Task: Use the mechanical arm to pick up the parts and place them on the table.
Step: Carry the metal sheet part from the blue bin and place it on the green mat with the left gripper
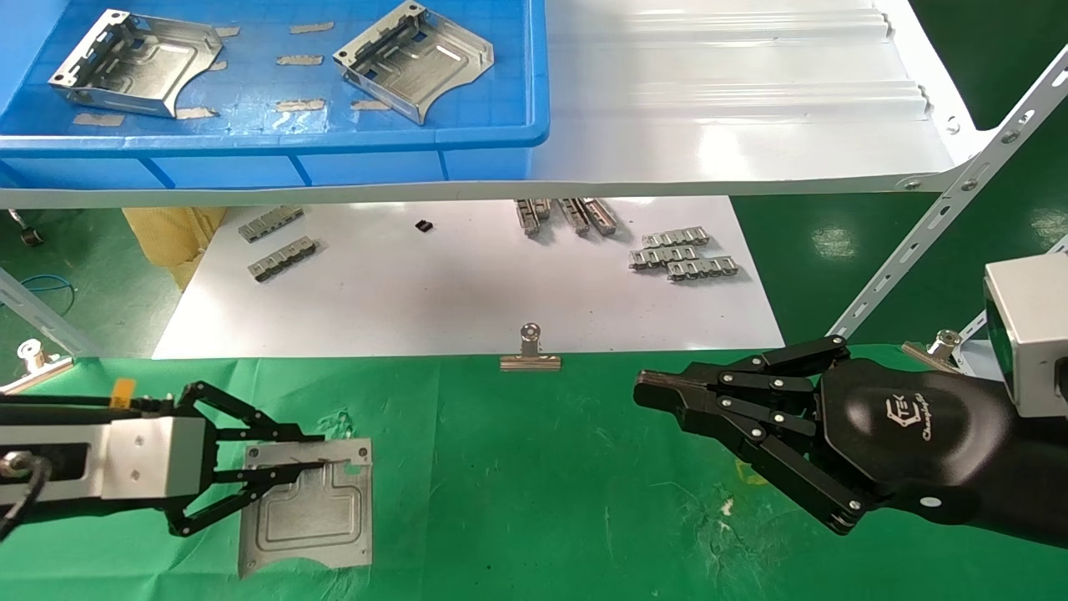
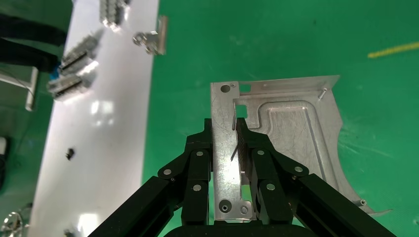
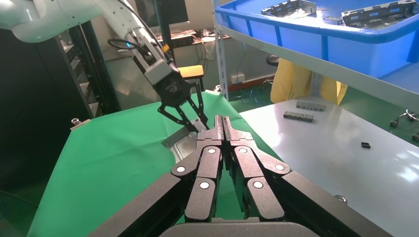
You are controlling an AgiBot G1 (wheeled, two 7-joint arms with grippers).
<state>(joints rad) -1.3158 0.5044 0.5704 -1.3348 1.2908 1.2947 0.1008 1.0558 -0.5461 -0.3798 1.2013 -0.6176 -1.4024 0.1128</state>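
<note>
One silver part (image 1: 309, 509) lies flat on the green table (image 1: 517, 484) at the front left. My left gripper (image 1: 321, 451) is shut on its folded far edge; in the left wrist view the part (image 2: 291, 128) has its edge strip between the two fingers of the gripper (image 2: 225, 123). Two more parts (image 1: 133, 63) (image 1: 417, 58) lie in the blue bin (image 1: 275, 142) on the shelf. My right gripper (image 1: 647, 391), the glossy black hand, hovers shut and empty over the table's right side; it also shows in the right wrist view (image 3: 222, 118).
A white shelf board (image 1: 734, 108) carries the bin. Below it a white sheet (image 1: 467, 292) holds small grey strips (image 1: 684, 255) (image 1: 275, 242). A binder clip (image 1: 530, 355) sits at the cloth's far edge. A perforated shelf brace (image 1: 943, 209) slants at the right.
</note>
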